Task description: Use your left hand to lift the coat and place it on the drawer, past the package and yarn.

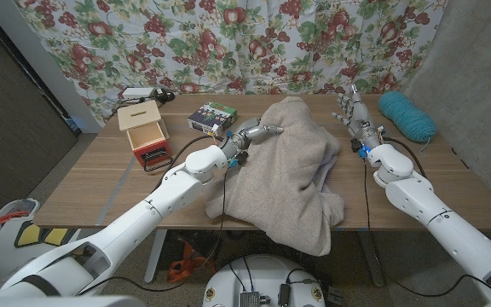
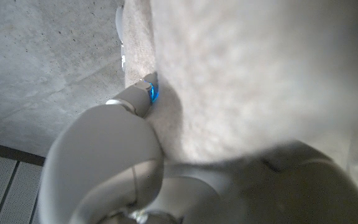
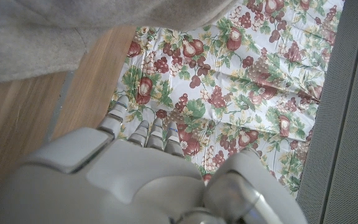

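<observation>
From the left, the drawer point(image 1: 145, 136) and the package point(image 1: 211, 116) stand at the worktop's point(image 1: 101, 183) far side, so you must carry the coat point(image 1: 288, 170) leftward past the package. Your left hand point(image 1: 258, 132) reaches into the coat's upper edge, seemingly for a grip, but you cannot tell whether its fingers pinch it. Your right hand point(image 1: 352, 109) stands upright with fingers spread, holding nothing, clear of the coat beside the yarn point(image 1: 406, 115).

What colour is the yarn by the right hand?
Teal; the yarn shows best in the head view, on the table beside the right hand.
</observation>
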Robot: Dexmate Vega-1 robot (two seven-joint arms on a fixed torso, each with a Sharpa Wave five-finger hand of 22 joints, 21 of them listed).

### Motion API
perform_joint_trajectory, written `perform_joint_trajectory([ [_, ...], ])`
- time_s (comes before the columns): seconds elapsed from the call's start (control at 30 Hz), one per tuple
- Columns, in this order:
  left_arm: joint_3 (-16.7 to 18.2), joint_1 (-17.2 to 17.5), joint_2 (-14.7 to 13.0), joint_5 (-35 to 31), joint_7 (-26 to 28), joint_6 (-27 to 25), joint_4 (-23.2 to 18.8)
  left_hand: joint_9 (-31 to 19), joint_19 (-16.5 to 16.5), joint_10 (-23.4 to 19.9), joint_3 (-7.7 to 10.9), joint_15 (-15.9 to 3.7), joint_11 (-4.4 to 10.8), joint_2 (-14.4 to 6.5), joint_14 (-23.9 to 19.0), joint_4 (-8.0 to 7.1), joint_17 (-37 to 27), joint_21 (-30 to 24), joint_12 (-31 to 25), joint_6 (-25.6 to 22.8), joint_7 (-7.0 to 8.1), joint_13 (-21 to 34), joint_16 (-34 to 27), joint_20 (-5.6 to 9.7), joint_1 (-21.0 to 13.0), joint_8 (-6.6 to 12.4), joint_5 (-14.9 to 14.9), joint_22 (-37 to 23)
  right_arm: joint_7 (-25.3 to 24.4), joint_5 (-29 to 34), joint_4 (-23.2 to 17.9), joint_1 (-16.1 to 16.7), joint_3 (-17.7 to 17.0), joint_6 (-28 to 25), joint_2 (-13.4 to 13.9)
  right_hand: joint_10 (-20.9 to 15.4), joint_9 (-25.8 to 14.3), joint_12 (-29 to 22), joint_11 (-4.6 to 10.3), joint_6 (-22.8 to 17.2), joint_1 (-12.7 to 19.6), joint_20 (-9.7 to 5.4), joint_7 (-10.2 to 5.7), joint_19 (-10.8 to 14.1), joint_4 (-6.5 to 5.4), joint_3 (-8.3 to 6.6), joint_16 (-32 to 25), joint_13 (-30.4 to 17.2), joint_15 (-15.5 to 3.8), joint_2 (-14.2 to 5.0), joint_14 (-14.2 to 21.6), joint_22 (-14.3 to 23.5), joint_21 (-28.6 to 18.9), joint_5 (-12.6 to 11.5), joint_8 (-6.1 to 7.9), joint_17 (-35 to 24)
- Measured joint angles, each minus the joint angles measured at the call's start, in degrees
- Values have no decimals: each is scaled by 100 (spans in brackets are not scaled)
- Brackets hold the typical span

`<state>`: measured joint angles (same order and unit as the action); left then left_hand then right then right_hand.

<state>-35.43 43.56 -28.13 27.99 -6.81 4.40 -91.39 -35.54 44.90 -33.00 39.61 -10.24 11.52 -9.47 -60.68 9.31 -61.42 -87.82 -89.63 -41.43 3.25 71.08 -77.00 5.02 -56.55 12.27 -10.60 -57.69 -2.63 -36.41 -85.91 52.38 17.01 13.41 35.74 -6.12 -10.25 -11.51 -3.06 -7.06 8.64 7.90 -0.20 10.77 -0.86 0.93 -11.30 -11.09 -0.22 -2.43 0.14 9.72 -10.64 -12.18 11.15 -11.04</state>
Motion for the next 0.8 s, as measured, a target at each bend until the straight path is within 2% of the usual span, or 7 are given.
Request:
perform_joint_trajectory([
  [0.8,209,134,207,633,-501,610,153,-9,53,0,39,0,-19,22,1,8,-28,-24,0,-30,-30,0,0,12,22,-21,0,-99,-50,-7,-62,-9,4,-186,78,0,0,0,0,0,0,0,0,0,0,0,0,0,0,0,0,0,0,0,0,0],
])
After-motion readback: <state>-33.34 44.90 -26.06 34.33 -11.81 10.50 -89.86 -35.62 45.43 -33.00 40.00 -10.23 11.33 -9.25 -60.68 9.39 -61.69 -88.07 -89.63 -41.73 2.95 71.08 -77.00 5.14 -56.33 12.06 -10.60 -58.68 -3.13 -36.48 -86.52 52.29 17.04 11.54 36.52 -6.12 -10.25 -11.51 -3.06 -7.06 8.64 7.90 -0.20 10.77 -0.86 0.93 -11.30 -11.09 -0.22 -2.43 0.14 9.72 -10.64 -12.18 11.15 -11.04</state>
